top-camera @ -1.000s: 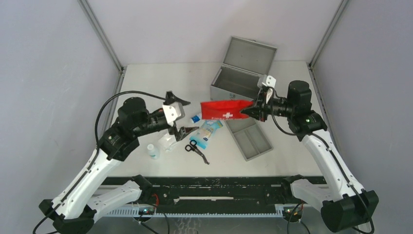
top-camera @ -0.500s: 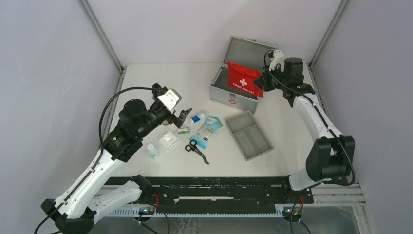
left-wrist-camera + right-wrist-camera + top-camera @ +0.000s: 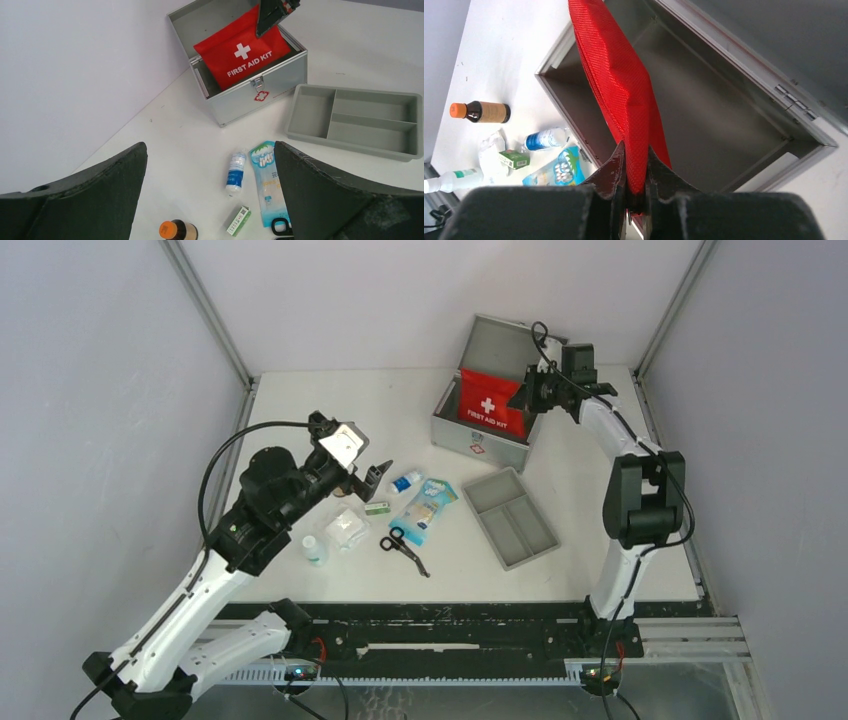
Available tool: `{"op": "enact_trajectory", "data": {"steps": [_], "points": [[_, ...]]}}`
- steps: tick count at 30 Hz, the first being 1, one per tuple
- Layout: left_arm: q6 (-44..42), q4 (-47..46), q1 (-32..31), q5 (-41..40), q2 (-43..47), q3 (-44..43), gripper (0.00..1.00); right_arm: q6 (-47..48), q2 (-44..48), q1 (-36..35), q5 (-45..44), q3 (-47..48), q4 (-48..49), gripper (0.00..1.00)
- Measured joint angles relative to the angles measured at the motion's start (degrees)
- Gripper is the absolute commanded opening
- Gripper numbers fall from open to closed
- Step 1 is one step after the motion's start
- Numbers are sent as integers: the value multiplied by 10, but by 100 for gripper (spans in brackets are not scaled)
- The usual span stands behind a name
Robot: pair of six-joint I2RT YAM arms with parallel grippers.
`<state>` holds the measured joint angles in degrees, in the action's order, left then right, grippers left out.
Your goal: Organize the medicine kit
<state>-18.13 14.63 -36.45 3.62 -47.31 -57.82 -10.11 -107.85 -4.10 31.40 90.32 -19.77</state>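
Red pouch [image 3: 490, 408] stands in the medicine kit [image 3: 478, 443] near the table's far right corner | right gripper [image 3: 635, 150] pinches its right edge, clearest from the wrist | left gripper [image 3: 210, 167] gaping, empty | brown bottle [image 3: 480, 112] hidden from overhead

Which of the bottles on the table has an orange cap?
The dark brown bottle. The blue-labelled bottle and the pale green-labelled bottle show no orange.

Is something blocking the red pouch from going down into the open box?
Nothing visible does. The right tool grips the pouch, partly inside the box; the lid is up and no other item shows inside.
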Motion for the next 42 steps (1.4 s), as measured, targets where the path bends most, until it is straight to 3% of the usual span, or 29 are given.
{"op": "enact_trajectory", "data": {"steps": [10, 17, 26, 42], "points": [[0, 0, 0, 0, 2, 1, 100, -28, -82, -2, 26, 22, -39, 7], [0, 0, 0, 2, 2, 1, 100, -26, -105, -9, 21, 33, -57, 23], [0, 0, 0, 2, 2, 7, 100, -10, -106, -12, -23, 60, -84, 46], [0, 0, 0, 0, 12, 7, 100, 53, -45, -15, -118, 67, -115, 61]]}}
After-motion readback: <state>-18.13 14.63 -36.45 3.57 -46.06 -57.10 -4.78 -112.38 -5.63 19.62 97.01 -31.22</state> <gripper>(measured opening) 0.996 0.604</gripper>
